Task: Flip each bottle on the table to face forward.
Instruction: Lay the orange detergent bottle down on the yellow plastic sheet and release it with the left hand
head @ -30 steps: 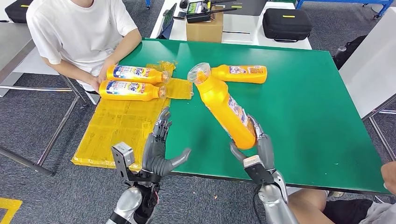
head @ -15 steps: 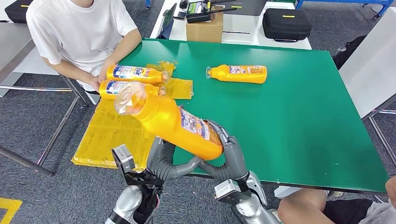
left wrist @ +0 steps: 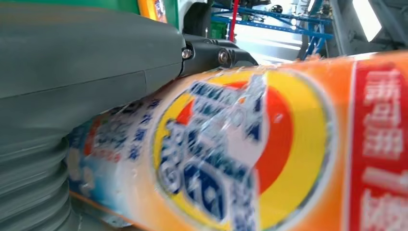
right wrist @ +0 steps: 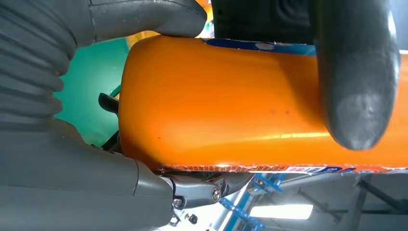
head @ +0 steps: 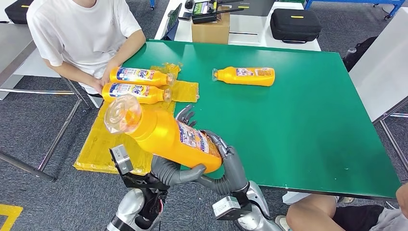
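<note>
Green table point(head: 298, 120) carries most of the scene, with a yellow mat point(head: 122, 132) draped over its edge at about nine o'clock. On that mat lie two orange bottles point(head: 137, 84) side by side, caps toward three o'clock, with a seated person's hand point(head: 103, 82) at their bases. A third orange bottle point(head: 245, 75) lies alone on the bare green at about twelve o'clock, cap pointing to nine. The held bottle point(head: 168, 134) is off the table, lifted above its near edge, its long axis running from the base at four o'clock up to the clear cap at ten, printed label turned upward. The right hand point(head: 226, 161) is grasping it at the base end, thumb and fingers point(right wrist: 358, 72) wrapped round the orange body as the right wrist view shows. The left hand point(head: 175, 168) sits under the middle of the body, thumb against its underside, fingertips rising behind it; the left wrist view shows the label pressed close to that hand, so it seems to be gripping too, though its fingers are mostly hidden. Both hands are on the bottle at once, the right at the base, the left nearer the cap, which reads as a handover or joint turn. Setting it down label-up among the others seems the likely next demand.
</note>
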You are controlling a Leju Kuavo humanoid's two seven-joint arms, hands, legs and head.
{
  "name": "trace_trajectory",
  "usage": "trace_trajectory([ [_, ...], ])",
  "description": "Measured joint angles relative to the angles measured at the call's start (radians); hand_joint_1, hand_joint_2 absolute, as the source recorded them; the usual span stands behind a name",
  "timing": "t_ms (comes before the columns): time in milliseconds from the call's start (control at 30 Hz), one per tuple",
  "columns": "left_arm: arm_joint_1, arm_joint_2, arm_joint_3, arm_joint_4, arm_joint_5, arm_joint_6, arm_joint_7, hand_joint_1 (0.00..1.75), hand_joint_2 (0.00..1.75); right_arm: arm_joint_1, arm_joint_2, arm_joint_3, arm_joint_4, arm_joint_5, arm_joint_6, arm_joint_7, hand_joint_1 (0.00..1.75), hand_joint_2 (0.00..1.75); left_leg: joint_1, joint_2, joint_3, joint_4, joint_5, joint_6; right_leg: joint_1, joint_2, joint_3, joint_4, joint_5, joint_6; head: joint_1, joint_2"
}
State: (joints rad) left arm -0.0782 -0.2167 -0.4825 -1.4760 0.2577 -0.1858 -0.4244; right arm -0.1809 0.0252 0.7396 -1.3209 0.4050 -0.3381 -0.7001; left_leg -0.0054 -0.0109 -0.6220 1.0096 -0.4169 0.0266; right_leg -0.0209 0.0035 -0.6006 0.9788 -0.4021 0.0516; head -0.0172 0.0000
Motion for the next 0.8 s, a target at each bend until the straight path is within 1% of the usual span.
trace_trajectory([
  [100,-0.001,0.002,0.003,-0.006,0.116,-0.057,0.027,0.71,1.75,-0.003,-0.004,0.016,0.001,-0.007,0.003,0.0,1.75,1.75,0.0,0.0,0.0,0.0,0.0,0.0,0.0,0.0,0.0,0.0,0.0,0.0,0.0,0.0],
  [133,-0.002,0.004,0.006,-0.006,0.154,-0.076,0.038,0.84,1.75,-0.004,-0.006,0.021,0.002,-0.009,0.003,0.0,1.75,1.75,0.0,0.0,0.0,0.0,0.0,0.0,0.0,0.0,0.0,0.0,0.0,0.0,0.0,0.0],
  [267,-0.001,0.011,0.017,-0.006,0.215,-0.106,0.056,0.84,1.75,-0.008,-0.011,0.033,0.004,-0.009,0.003,0.0,1.75,1.75,0.0,0.001,0.0,0.0,0.0,0.0,0.0,0.0,-0.001,0.0,0.0,0.0,0.0,0.0],
  [300,0.0,0.013,0.02,-0.006,0.222,-0.11,0.059,0.98,1.75,-0.009,-0.012,0.035,0.005,-0.008,0.003,0.0,1.75,1.75,0.0,0.001,0.0,0.0,0.0,0.0,0.0,0.0,-0.001,0.0,0.0,0.0,0.0,0.0],
  [333,0.0,0.015,0.022,-0.006,0.225,-0.112,0.06,1.16,1.75,-0.009,-0.013,0.037,0.007,-0.008,0.003,0.001,1.75,1.75,0.0,0.001,0.0,0.0,0.0,0.0,0.0,0.0,-0.001,0.0,0.0,0.0,0.0,0.0],
  [400,0.0,0.016,0.025,-0.006,0.227,-0.113,0.061,1.61,1.75,-0.011,-0.014,0.041,0.009,-0.008,0.003,0.001,1.75,1.75,0.0,0.001,0.0,0.0,0.0,0.0,0.0,0.0,-0.001,0.0,0.0,0.0,0.0,0.0],
  [433,0.0,0.016,0.026,-0.006,0.227,-0.113,0.061,1.7,1.75,-0.012,-0.015,0.042,0.011,-0.007,0.003,0.001,1.75,1.75,0.0,0.001,0.0,0.0,0.0,0.0,0.0,0.0,-0.001,0.0,0.0,0.0,0.0,0.0],
  [467,0.0,0.017,0.026,-0.006,0.229,-0.114,0.062,1.75,1.75,-0.012,-0.016,0.043,0.012,-0.006,0.003,0.001,1.75,1.75,0.0,0.001,0.0,0.0,0.0,0.0,0.0,0.0,-0.001,0.0,0.0,0.0,0.0,0.0],
  [600,0.002,0.023,0.033,-0.006,0.25,-0.13,0.068,1.75,1.75,-0.011,-0.02,0.044,0.022,0.011,0.005,0.001,1.75,1.75,0.0,0.001,0.0,0.0,0.0,0.0,0.0,0.0,-0.001,0.0,0.0,0.0,0.0,0.0],
  [633,0.003,0.026,0.035,-0.006,0.256,-0.135,0.07,1.75,1.75,-0.01,-0.02,0.044,0.025,0.015,0.005,0.001,1.71,1.75,0.0,0.001,0.0,0.0,0.0,0.0,0.0,0.0,-0.002,0.0,0.0,0.0,0.0,0.0],
  [733,0.008,0.033,0.042,-0.005,0.261,-0.148,0.074,1.75,1.75,-0.002,-0.021,0.043,0.032,0.024,0.005,0.001,0.41,1.75,0.0,0.001,0.0,0.0,0.0,0.0,0.0,0.0,-0.002,0.0,0.0,0.0,0.0,0.0],
  [767,0.009,0.035,0.043,-0.005,0.26,-0.151,0.075,1.75,1.75,0.003,-0.023,0.043,0.035,0.024,0.007,0.0,0.01,1.75,0.0,0.001,0.0,0.0,0.0,0.0,0.0,0.0,-0.002,0.0,0.0,0.0,0.0,0.0],
  [800,0.008,0.037,0.045,-0.005,0.258,-0.153,0.075,1.75,1.75,0.01,-0.025,0.042,0.037,0.023,0.01,0.0,0.0,1.75,0.0,0.001,-0.001,0.0,0.0,0.0,0.0,0.0,-0.002,0.0,0.0,0.0,0.0,0.0],
])
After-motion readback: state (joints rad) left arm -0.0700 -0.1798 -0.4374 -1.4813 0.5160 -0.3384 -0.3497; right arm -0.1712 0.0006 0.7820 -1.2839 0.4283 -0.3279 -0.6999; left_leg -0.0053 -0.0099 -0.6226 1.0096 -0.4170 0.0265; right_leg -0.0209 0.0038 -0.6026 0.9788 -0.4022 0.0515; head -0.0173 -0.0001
